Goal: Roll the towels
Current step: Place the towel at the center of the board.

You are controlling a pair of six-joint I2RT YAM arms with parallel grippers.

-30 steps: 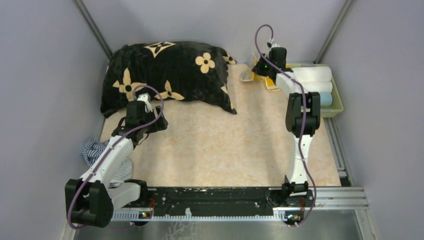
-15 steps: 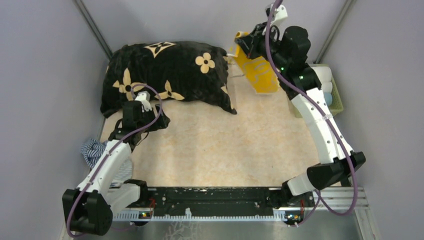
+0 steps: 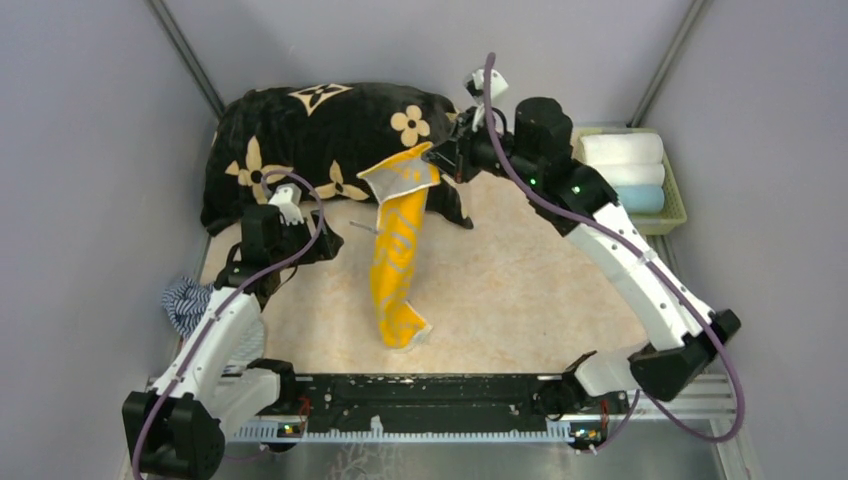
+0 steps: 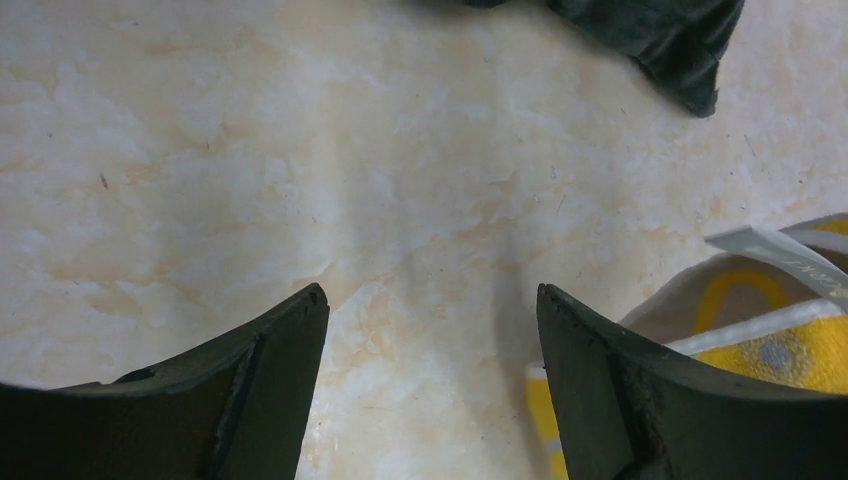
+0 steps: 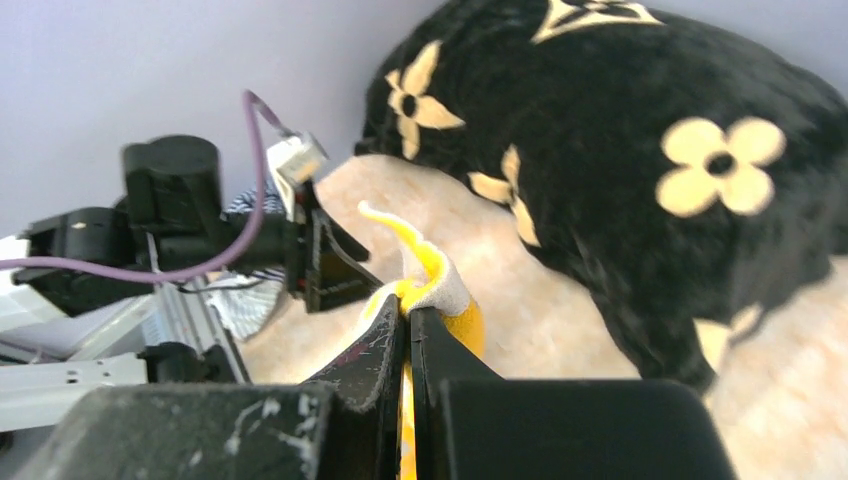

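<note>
Far left, the left gripper [image 4: 428, 300] hangs with jaws spread over the table [image 3: 520, 290], gripping nothing. One yellow towel [image 3: 395, 265] with pale grey swirls hangs lengthwise at mid-table, lower end on the surface, its top pinched in the clenched right gripper [image 3: 447, 160]. Far right, three rolled towels [image 3: 622, 150] lie in one basket [image 3: 680, 205].

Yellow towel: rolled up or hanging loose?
Hanging loose, unrolled: the right gripper pinches the yellow towel by one end; the rest drapes down.
</note>
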